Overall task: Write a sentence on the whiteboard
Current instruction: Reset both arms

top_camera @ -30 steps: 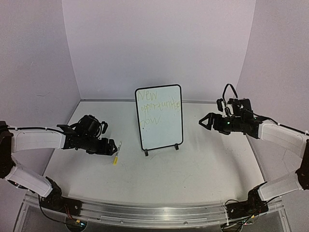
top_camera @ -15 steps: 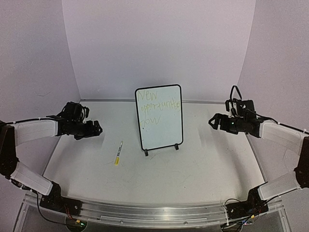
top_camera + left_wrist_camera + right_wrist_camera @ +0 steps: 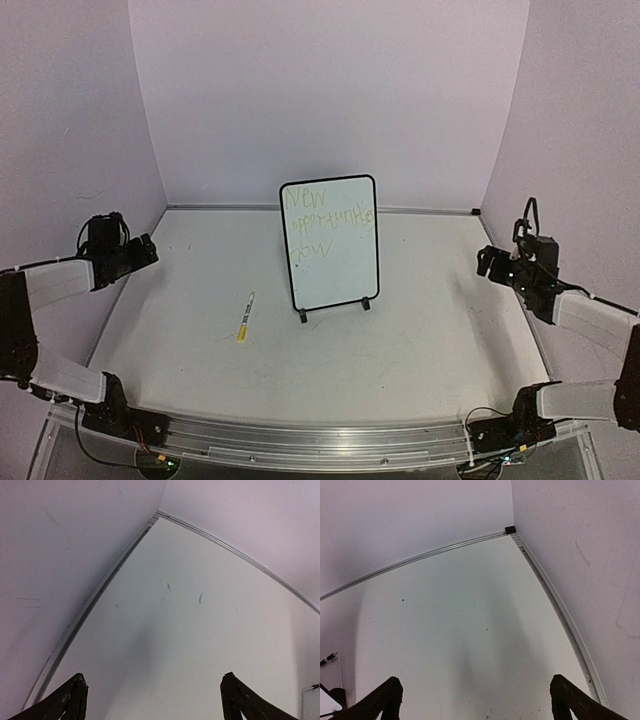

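**Left end effector (image 3: 143,250) and right end effector (image 3: 488,261) open and empty; board written**

Both pairs of jaws are seen spread wide in the wrist views, with nothing between them. Each is held near its own side edge of the tabletop (image 3: 420,340), well apart from the whiteboard (image 3: 335,270). The whiteboard stands upright mid-tabletop, and the sentence (image 3: 328,220), about three faint yellow-green lines, is carried on its upper half. A yellow-ended marker (image 3: 244,320) is laid flat to the board's left. The writing is judged done, with little apparently left.

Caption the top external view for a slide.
Whiteboard with a faint yellow-green sentence stands upright on the table; a yellow-capped marker lies to its left.
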`<control>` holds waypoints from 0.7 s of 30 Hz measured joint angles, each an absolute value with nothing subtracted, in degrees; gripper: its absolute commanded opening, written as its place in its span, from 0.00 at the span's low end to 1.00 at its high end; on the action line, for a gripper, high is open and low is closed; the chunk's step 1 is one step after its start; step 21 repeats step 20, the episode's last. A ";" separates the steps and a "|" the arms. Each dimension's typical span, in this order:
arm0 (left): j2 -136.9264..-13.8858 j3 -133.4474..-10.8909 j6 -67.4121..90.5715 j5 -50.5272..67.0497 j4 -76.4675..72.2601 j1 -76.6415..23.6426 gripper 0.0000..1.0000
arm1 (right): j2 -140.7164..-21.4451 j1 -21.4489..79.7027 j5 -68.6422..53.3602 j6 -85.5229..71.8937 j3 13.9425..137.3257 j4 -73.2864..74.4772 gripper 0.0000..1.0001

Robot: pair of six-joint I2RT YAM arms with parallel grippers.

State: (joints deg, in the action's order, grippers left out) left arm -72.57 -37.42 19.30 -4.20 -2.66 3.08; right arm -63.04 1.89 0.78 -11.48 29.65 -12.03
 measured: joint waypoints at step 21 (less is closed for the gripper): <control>-64.26 -20.01 13.32 -17.38 -20.05 3.05 0.93 | -65.43 1.63 12.99 -7.90 15.53 -35.51 0.98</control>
